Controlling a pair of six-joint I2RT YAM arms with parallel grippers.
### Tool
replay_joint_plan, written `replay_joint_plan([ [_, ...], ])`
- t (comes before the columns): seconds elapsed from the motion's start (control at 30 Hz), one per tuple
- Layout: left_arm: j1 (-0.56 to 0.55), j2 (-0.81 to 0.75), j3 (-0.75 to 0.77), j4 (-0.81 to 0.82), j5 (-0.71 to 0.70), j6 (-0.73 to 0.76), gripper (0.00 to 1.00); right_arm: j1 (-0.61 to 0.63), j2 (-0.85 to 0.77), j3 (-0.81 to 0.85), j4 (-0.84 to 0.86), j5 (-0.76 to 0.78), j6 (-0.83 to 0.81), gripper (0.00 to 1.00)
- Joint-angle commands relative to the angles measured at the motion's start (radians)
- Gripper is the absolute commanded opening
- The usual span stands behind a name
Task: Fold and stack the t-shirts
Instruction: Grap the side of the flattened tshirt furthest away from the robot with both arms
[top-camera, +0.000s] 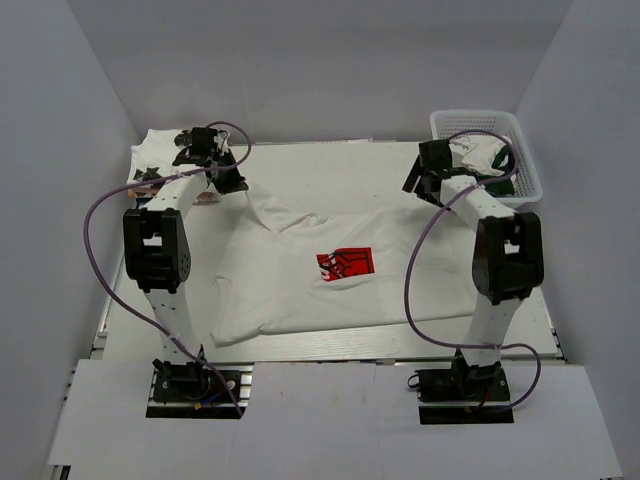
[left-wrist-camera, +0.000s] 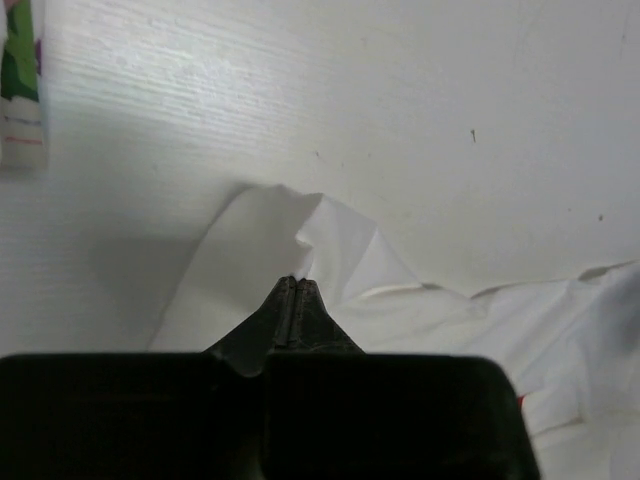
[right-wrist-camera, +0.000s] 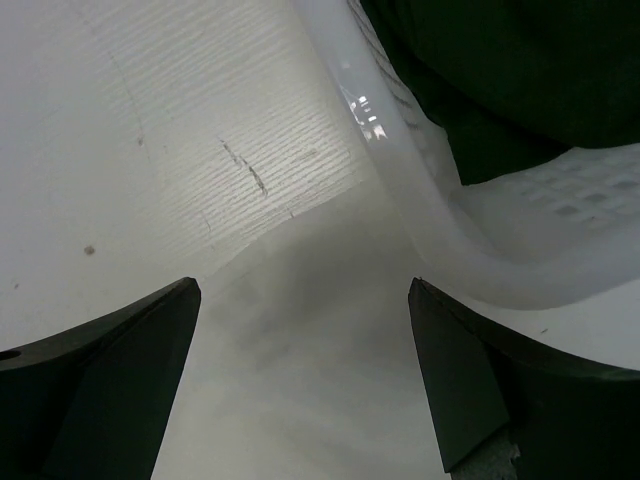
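The shirt (top-camera: 300, 290) lies spread on the table (top-camera: 330, 165). The left pincer (left-wrist-camera: 297, 290) nips only its sleeve edge, so cloth may slip; the right pincer (right-wrist-camera: 305, 300), wide, could knock the basket (right-wrist-camera: 440, 240) beside it.

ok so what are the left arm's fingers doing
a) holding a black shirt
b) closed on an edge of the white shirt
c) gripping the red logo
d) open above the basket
b: the left fingers are pressed together on a raised fold of the shirt, far from the red logo and the basket.
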Motion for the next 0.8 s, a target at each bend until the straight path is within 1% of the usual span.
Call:
replay_joint_plan([
  [0.0, 0.005, -0.112, -0.045, -0.021, 0.067, -0.018, 0.00, 0.013, 0.116, 0.159, -0.067, 0.124, 0.122, 0.90],
  [0.07, 0.005, -0.139, -0.064, -0.021, 0.096, -0.018, 0.00, 0.011, 0.154, 0.199, -0.125, 0.127, 0.160, 0.90],
  [0.1, 0.005, -0.148, -0.082, -0.021, 0.096, -0.033, 0.00, 0.013, 0.203, 0.224, -0.134, 0.130, 0.188, 0.90],
  [0.33, 0.005, -0.210, -0.144, -0.021, 0.096, -0.064, 0.00, 0.013, 0.319, 0.337, -0.208, 0.135, 0.230, 0.89],
  [0.43, 0.005, -0.219, -0.153, -0.021, 0.096, -0.076, 0.00, 0.016, 0.343, 0.342, -0.228, 0.136, 0.237, 0.88],
  [0.57, 0.005, -0.219, -0.153, -0.031, 0.087, -0.085, 0.00, 0.017, 0.348, 0.316, -0.229, 0.161, 0.239, 0.79],
  [0.77, 0.005, -0.239, -0.179, -0.019, 0.087, -0.116, 0.00, 0.019, 0.374, 0.282, -0.216, 0.150, 0.247, 0.76],
])
